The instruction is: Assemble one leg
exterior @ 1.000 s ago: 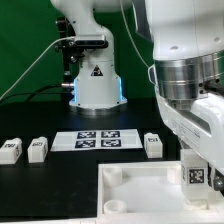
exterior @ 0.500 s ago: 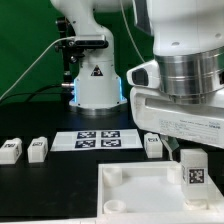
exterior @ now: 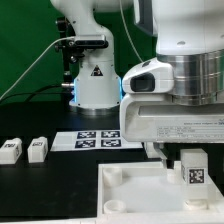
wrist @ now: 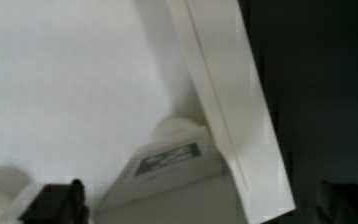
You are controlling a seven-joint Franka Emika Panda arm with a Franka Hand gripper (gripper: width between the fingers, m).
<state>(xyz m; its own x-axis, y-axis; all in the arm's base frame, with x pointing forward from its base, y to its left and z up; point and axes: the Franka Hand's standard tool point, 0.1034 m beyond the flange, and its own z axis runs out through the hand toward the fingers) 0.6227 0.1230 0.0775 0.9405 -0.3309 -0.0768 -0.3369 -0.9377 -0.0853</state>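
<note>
Black fingertips (wrist: 51, 203) of the pincer (wrist: 197, 203) sit far apart in the wrist view, so it is spread wide and grips nothing. The leg (exterior: 192, 171) shows between them, clear of both.

In the exterior view that leg stands upright at about 4 o'clock, its tag facing the camera, at the near right corner of the white panel (exterior: 135, 180) that fills 6 o'clock. Whether it is seated in a corner socket or only resting there cannot be told. Out at 9 o'clock the outer spare leg (exterior: 10, 151) and the inner spare leg (exterior: 38, 148) lie on the black counter (exterior: 40, 190), with the marker board (exterior: 97, 139) near the centre.

By the look of it, the leg has been brought to its corner and let go. Any fastening that remains would call for a fresh grip.

A second ago the arm hung further toward 3 o'clock, and another leg showed just beside the marker board. The arm has since swung toward 9 o'clock and covers that spot, while the upright leg holds much the same place.
</note>
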